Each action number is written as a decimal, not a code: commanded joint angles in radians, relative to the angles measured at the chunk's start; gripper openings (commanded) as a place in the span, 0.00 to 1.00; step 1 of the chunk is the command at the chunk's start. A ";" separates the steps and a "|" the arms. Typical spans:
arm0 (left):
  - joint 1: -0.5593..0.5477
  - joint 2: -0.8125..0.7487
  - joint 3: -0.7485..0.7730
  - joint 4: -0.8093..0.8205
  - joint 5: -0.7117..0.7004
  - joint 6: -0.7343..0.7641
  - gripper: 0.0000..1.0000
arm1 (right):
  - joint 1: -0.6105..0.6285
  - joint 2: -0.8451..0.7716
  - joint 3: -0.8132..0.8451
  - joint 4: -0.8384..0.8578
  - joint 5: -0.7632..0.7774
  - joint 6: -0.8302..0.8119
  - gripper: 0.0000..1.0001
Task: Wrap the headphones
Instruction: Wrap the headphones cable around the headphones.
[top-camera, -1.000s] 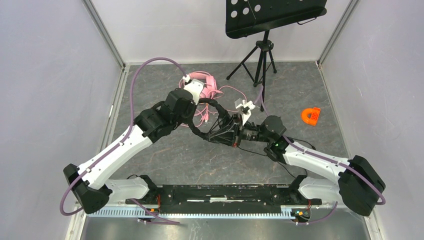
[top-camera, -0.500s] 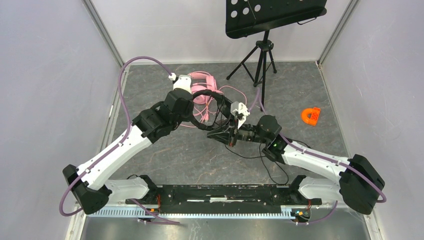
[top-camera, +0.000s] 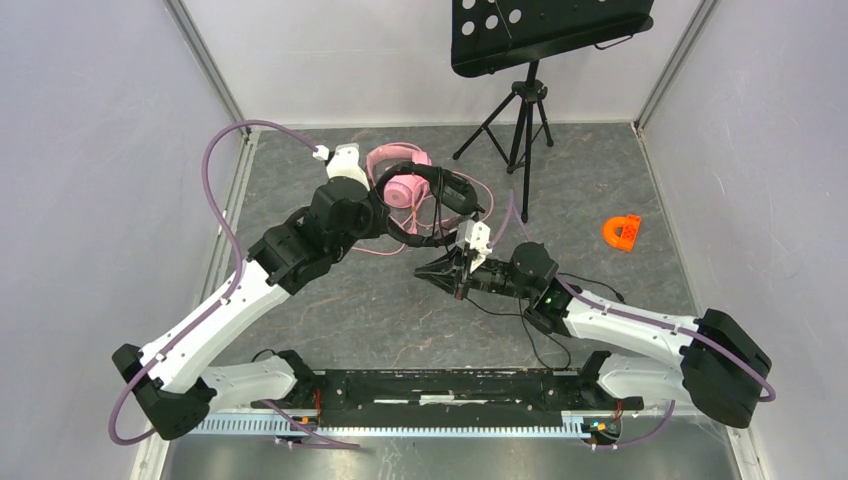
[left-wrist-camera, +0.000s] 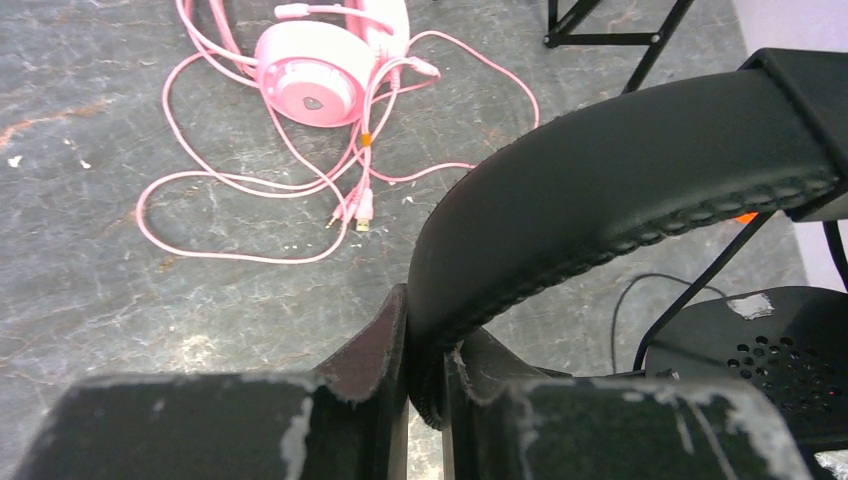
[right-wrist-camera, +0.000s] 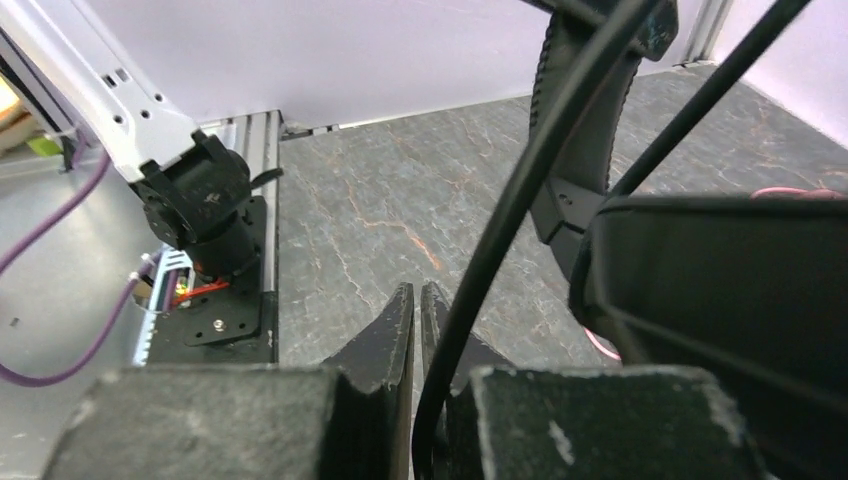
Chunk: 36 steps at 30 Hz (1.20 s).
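The black headphones (top-camera: 440, 182) hang above the floor. My left gripper (top-camera: 385, 224) is shut on their padded headband (left-wrist-camera: 620, 170), which rises to the right out of the jaws of the left gripper (left-wrist-camera: 425, 340). Just below and to the right of them, my right gripper (top-camera: 432, 272) is shut on their thin black cable (right-wrist-camera: 520, 200); that cable drops into the gap at the base of the right gripper (right-wrist-camera: 417, 300). A black ear cup (right-wrist-camera: 720, 290) fills the right of that view. The pink headphones (top-camera: 402, 186) lie on the floor behind, their pink cable (left-wrist-camera: 250, 190) in loose loops.
A black music stand (top-camera: 525, 110) on a tripod stands at the back, right of centre. A small orange plastic piece (top-camera: 622, 231) lies on the floor to the right. Slack black cable (top-camera: 530, 320) trails over the floor by my right arm. Pale walls close in both sides.
My left arm has carried the black headphones up a little. My right gripper has stayed nearly in place, its jaws closing a little on the cable.
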 joint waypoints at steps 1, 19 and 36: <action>0.005 -0.039 -0.009 0.130 0.036 -0.120 0.02 | 0.032 -0.026 -0.023 0.048 0.085 -0.101 0.09; 0.004 -0.114 -0.022 0.212 0.154 -0.211 0.02 | 0.074 0.022 -0.169 0.228 0.104 -0.231 0.09; 0.004 -0.146 -0.002 0.238 0.255 -0.260 0.02 | 0.073 0.083 -0.279 0.345 0.131 -0.259 0.12</action>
